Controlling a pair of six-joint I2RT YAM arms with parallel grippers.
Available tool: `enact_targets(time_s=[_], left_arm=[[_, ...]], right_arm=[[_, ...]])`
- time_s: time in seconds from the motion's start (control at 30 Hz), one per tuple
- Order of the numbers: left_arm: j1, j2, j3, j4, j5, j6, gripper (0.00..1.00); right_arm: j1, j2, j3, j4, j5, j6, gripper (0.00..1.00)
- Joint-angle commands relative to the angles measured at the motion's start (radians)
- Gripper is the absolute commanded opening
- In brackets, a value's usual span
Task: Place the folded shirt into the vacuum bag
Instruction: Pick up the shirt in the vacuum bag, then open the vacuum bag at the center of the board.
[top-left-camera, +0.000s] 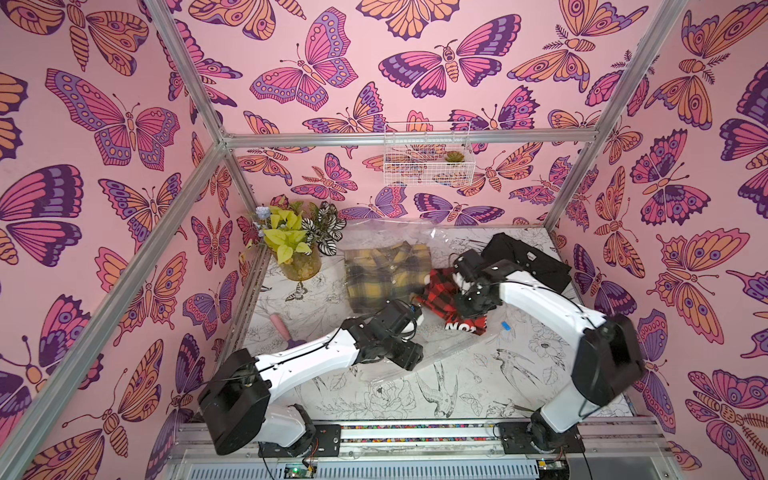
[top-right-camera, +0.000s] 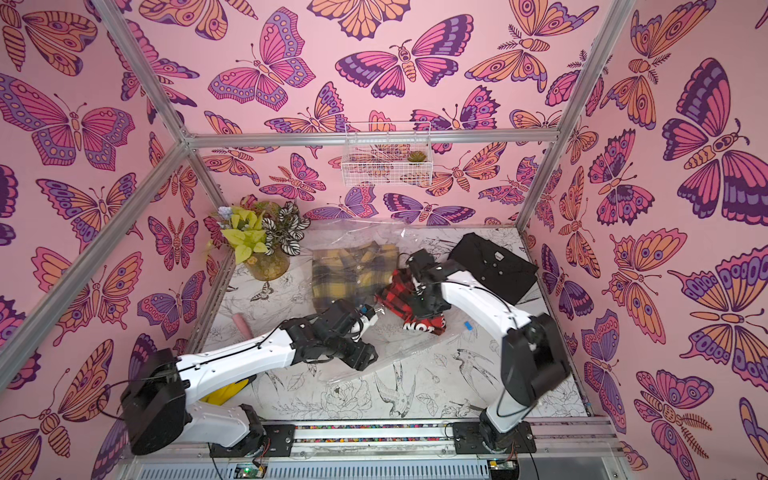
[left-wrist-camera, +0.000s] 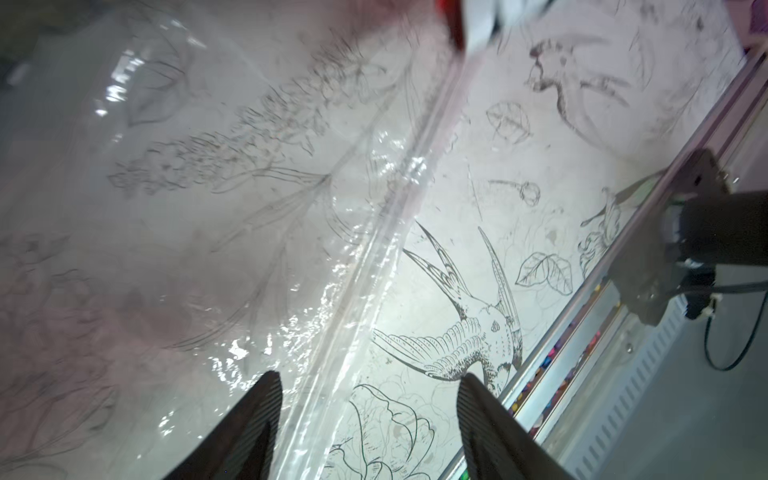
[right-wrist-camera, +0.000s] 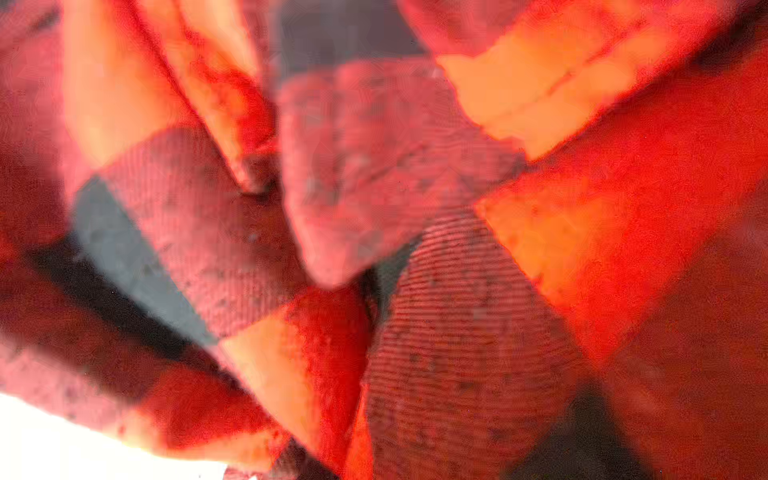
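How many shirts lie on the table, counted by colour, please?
Yellow plaid shirt: 1
Red plaid shirt: 1
Black shirt: 1
Total: 3

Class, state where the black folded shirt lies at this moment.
In both top views the black shirt lies at the table's far right corner, just beyond the right arm, with the red checked shirt its nearest neighbour toward the middle.

Pink butterfly walls (top-left-camera: 374, 83); aluminium frame (top-left-camera: 407, 137); bird-print tabletop (top-left-camera: 436, 395).
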Motion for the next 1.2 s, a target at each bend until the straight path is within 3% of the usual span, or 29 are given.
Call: enact_targets(time_s=[0.0, 0.17, 0.43, 0.67, 0.97, 1.17], left_arm=[[-0.065, 0.095, 0.066, -0.061, -0.037, 0.064, 0.71], [-0.139, 0.254, 0.194, -0.146, -0.108, 0.145, 0.73], [-0.176, 0.411, 0.306, -0.257, -0.31, 0.26, 0.69], [-0.167, 0.441, 0.316, -0.266, -0.395, 0.294, 0.54], [-0.103, 0.338, 0.313, -0.261, -0.339, 0.266, 0.34], [-0.088, 0.36, 0.312, -0.251, -0.333, 0.247, 0.31]], right_arm=[[-0.117, -0.142, -0.049, 0.028, -0.129, 0.062, 0.0], [-0.265, -0.288, -0.146, 0.059, -0.202, 0.094, 0.0], [-0.275, -0.317, -0.184, 0.041, -0.209, 0.097, 0.0], [-0.274, -0.317, -0.189, 0.04, -0.208, 0.093, 0.0], [-0.275, -0.322, -0.211, 0.043, -0.194, 0.091, 0.0], [-0.275, -0.33, -0.21, 0.04, -0.194, 0.091, 0.0]])
